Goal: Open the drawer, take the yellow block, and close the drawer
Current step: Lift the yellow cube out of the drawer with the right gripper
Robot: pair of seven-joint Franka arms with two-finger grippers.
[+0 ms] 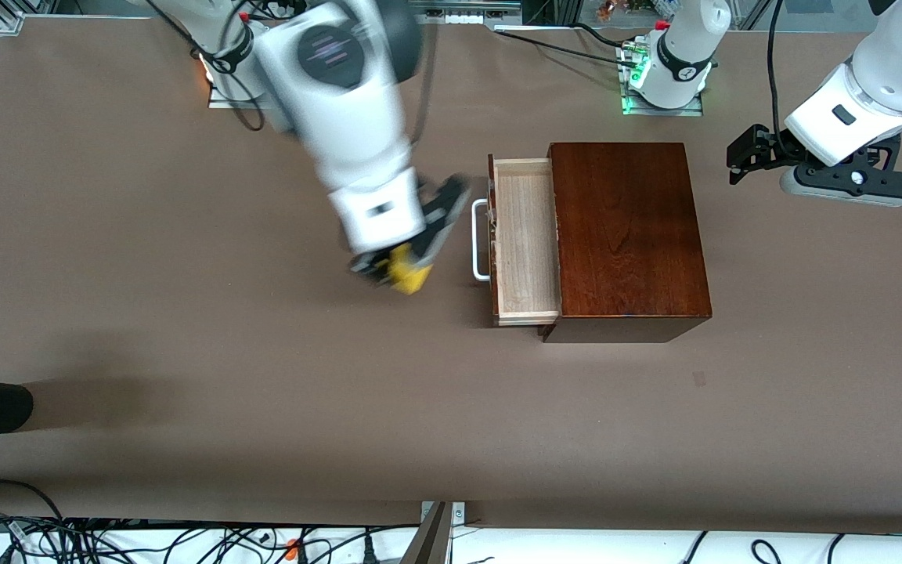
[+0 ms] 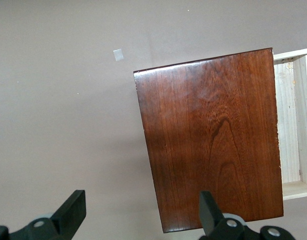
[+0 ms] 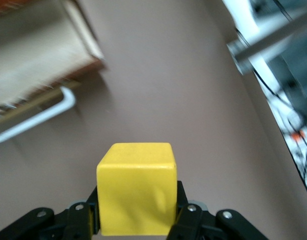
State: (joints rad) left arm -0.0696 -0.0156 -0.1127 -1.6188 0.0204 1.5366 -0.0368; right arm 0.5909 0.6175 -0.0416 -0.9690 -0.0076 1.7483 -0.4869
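Overhead, the dark wooden box (image 1: 629, 235) sits on the brown table (image 1: 185, 352), its drawer (image 1: 525, 239) pulled out toward the right arm's end, pale inside, white loop handle (image 1: 480, 239) in front. Just off that handle, the right gripper (image 1: 400, 270) hangs over bare table, clamped on the yellow block (image 1: 409, 272). The left gripper (image 1: 741, 160) waits over the table at the left arm's end, jaws apart.

From the left wrist view, the box top (image 2: 213, 135) sits right of centre, mostly above the right-hand finger.

From the right wrist view, the bright cube (image 3: 136, 189) is pinched between both pads (image 3: 186, 220), drawer front (image 3: 48, 65) nearby.
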